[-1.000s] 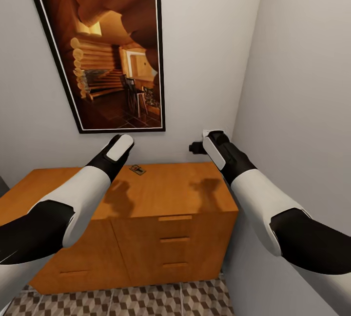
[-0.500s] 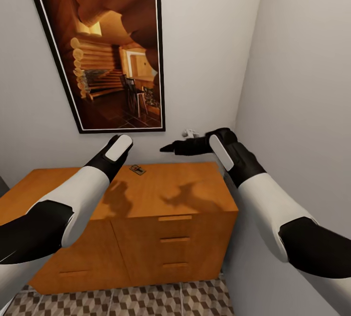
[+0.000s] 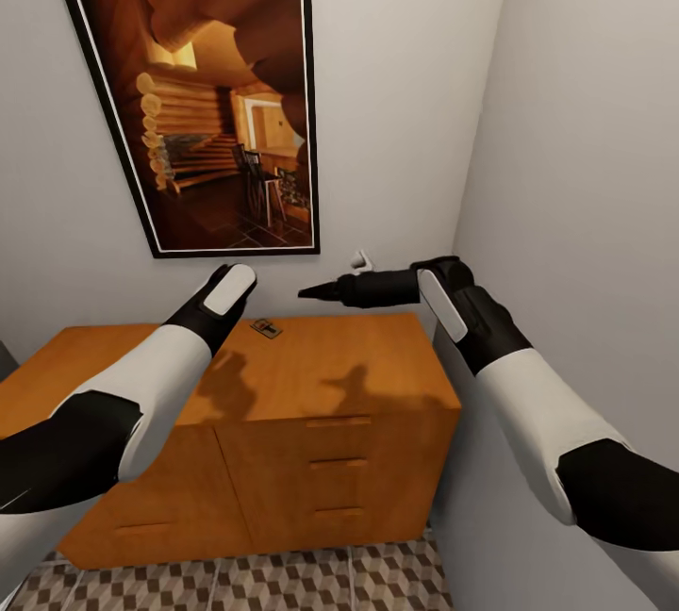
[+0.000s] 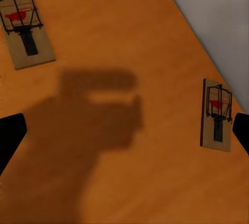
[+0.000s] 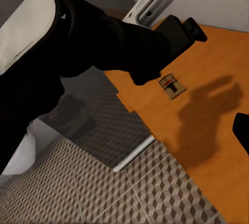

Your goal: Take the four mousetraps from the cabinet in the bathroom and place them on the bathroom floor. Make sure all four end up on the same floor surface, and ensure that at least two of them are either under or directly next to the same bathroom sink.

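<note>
The orange-brown cabinet (image 3: 311, 460) stands against the wall in front of me. One mousetrap (image 3: 266, 327) lies near the back of its top. In the left wrist view two mousetraps (image 4: 26, 29) (image 4: 217, 114) lie flat on the wood, and my left gripper (image 4: 124, 133) hovers open above the bare top between them. My right gripper (image 3: 313, 291) points leftward above the cabinet top, level with the left wrist, holding nothing; one fingertip (image 5: 242, 130) shows at the picture's edge, so it looks open. A mousetrap (image 5: 171, 86) shows past my left arm in the right wrist view.
A large framed picture (image 3: 189, 92) hangs above the cabinet. The right wall (image 3: 585, 168) is close beside my right arm. Cube-patterned floor tiles (image 3: 283, 583) lie before the cabinet, and a dark see-through glass panel stands over part of them.
My right arm has shifted a little to the right, and its gripper has turned to point leftward over the cabinet. The left arm and the mousetrap have not moved.
</note>
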Available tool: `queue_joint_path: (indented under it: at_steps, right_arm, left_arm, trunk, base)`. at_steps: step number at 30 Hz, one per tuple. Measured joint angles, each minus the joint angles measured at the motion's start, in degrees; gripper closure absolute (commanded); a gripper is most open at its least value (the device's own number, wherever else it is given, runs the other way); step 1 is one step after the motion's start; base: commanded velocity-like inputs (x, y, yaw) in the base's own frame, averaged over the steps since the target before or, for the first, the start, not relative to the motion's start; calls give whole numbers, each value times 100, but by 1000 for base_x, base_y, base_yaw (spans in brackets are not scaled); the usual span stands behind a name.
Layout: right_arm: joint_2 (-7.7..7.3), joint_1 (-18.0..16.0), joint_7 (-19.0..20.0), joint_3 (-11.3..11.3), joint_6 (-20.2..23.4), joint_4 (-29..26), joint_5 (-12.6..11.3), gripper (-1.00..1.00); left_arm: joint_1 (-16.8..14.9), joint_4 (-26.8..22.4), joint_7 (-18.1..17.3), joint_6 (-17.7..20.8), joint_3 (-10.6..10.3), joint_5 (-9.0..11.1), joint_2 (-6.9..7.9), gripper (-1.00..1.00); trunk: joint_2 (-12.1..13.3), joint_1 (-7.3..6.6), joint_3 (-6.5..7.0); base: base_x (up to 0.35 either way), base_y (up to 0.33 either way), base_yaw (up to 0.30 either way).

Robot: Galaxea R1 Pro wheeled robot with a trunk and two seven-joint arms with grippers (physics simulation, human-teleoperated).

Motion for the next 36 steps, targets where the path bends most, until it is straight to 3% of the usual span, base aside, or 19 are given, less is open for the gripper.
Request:
queue_joint_path:
  at_steps: [6,16,36]
  right_arm:
    - [-8,74,241,43,-19,-8,14,-100]
    - [3,179,306,104,-36,-12,25,-100]
    - [16,198,277,121,-53,-1,29,-100]
  left_arm:
    - [8,-2,3,-2,0,-3,98,-100]
    - [11,-34,-4,1,-1,-9,245,-100]
    - [11,-246,2,26,10,-42,295,-100]
  trunk:
    - [0,0,0]
    - [0,0,0]
    - [0,0,0]
  base:
    - [0,0,0]
    - [5,0,0]
    - [159,0,0]
